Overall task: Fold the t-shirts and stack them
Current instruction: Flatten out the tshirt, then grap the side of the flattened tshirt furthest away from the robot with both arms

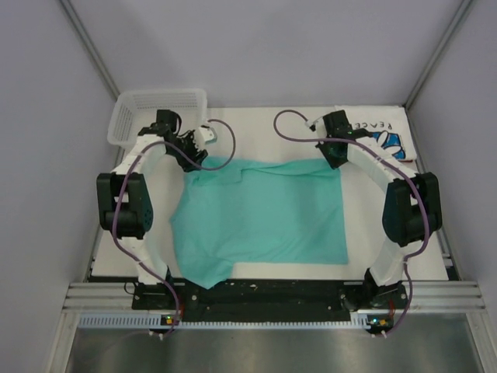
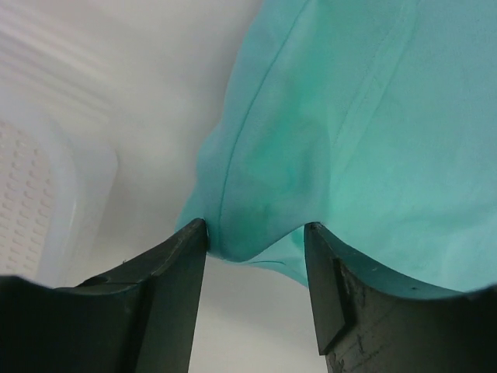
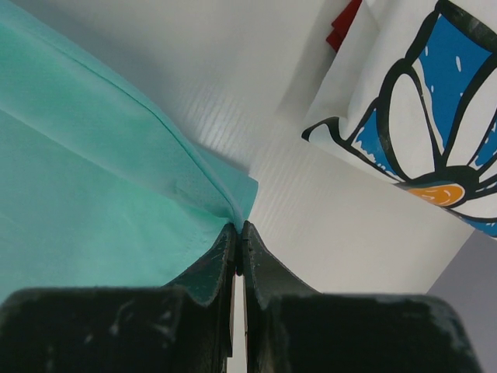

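The teal-green t-shirt (image 1: pixel 264 214) lies spread across the middle of the table, with its far left part rumpled. At the shirt's far left corner my left gripper (image 1: pixel 189 158) stands open. In the left wrist view a fold of teal cloth (image 2: pixel 264 210) bulges between the two fingertips (image 2: pixel 192 237) and touches both. My right gripper (image 1: pixel 335 157) is shut on the shirt's far right corner (image 3: pixel 233 194), pinching the hem at its tips (image 3: pixel 239 227). The white t-shirt with the blue panel and daisy (image 1: pixel 386 134) (image 3: pixel 435 132) lies at the back right, beside the right gripper.
A white plastic mesh basket (image 1: pixel 159 113) (image 2: pixel 31 194) stands at the back left corner, just left of the left gripper. A small red piece (image 3: pixel 343 27) shows at the white shirt's edge. Grey walls close in both sides and the back.
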Robot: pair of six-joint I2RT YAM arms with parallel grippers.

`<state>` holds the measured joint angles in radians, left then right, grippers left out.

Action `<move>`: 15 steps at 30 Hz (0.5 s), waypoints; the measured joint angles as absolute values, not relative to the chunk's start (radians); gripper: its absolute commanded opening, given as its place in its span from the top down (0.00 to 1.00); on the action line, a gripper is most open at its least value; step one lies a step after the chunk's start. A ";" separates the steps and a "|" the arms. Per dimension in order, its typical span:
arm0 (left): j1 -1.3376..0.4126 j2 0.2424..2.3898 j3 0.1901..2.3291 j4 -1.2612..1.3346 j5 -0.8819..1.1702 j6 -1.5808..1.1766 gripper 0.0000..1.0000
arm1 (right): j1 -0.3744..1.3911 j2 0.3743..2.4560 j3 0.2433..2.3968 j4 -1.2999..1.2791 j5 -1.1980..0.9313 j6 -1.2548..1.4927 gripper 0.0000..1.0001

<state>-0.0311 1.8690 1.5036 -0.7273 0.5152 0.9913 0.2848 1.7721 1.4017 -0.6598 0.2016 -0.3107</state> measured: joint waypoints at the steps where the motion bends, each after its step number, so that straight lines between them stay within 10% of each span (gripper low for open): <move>1: -0.038 1.864 1.493 -0.719 0.507 0.998 0.41 | 0.285 1.772 1.402 -0.658 0.196 -0.310 1.00; 9: -0.107 1.645 1.301 -0.720 0.478 1.073 0.22 | 0.285 1.772 1.402 -0.652 0.171 -0.303 1.00; 15: -0.112 1.501 1.287 -0.714 0.482 1.068 0.52 | 0.285 1.772 1.402 -0.651 0.163 -0.295 1.00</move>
